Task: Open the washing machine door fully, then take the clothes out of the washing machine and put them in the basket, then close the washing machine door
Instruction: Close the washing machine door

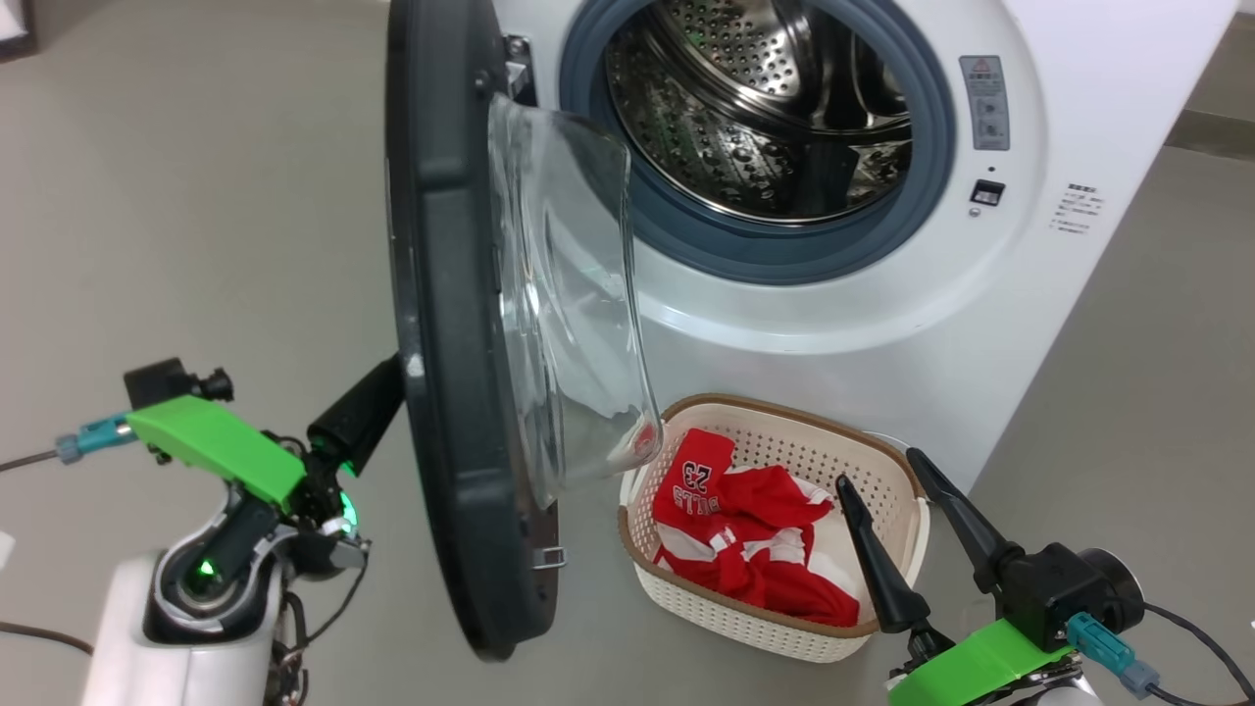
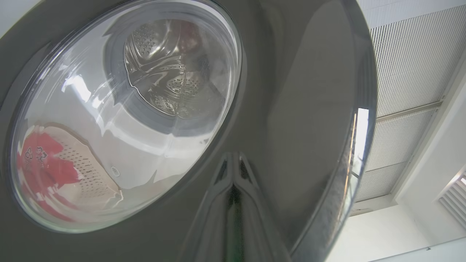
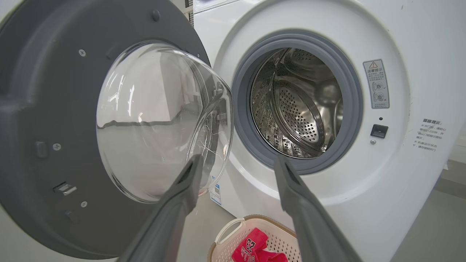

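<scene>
The washing machine point(image 1: 882, 324) stands with its steel drum point(image 1: 775, 108) bare. Its black door point(image 1: 441, 324) is swung out, edge-on to me, with the glass bowl point(image 1: 569, 314) facing the machine. My left gripper point(image 1: 387, 387) is shut, its tip against the door's glossy outer face point(image 2: 309, 109); the shut fingers point(image 2: 233, 203) mirror in it. The cream basket point(image 1: 726, 608) sits on the floor below the drum, holding red and white clothes point(image 1: 755, 529) with a 23 print. My right gripper point(image 1: 879, 471) hangs open over the basket's right end, empty; its fingers point(image 3: 182, 193) point at the machine front.
Grey floor surrounds the machine on the left and right. A metal latch point(image 1: 551, 557) juts from the door's lower inner edge. A warning sticker point(image 1: 983, 103) and a latch slot point(image 1: 986, 191) sit right of the drum opening. Cables trail near both wrists.
</scene>
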